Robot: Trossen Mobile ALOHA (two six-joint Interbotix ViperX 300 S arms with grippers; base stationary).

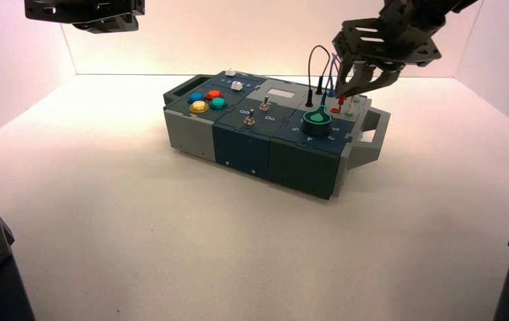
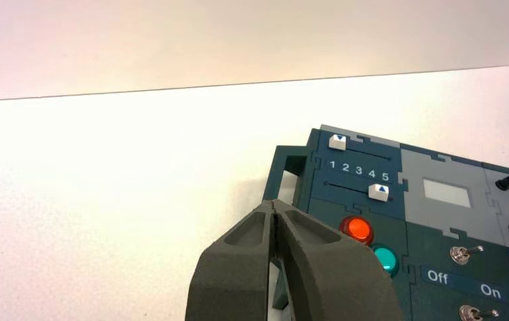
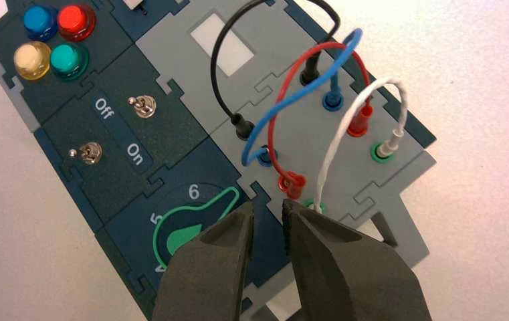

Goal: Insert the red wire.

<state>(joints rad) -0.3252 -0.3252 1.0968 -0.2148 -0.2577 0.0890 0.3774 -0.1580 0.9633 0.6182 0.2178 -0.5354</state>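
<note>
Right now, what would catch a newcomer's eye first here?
Probably the looping black, blue, red and white wires at the box's right end, with the robot's right gripper hovering over them. Next, the cluster of blue, red, yellow and green buttons at the box's left end.

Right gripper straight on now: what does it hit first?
Probably the red wire's plug nearer the knob. The right gripper is over the box's right end; depth is unclear. The left gripper waits at left.
</note>
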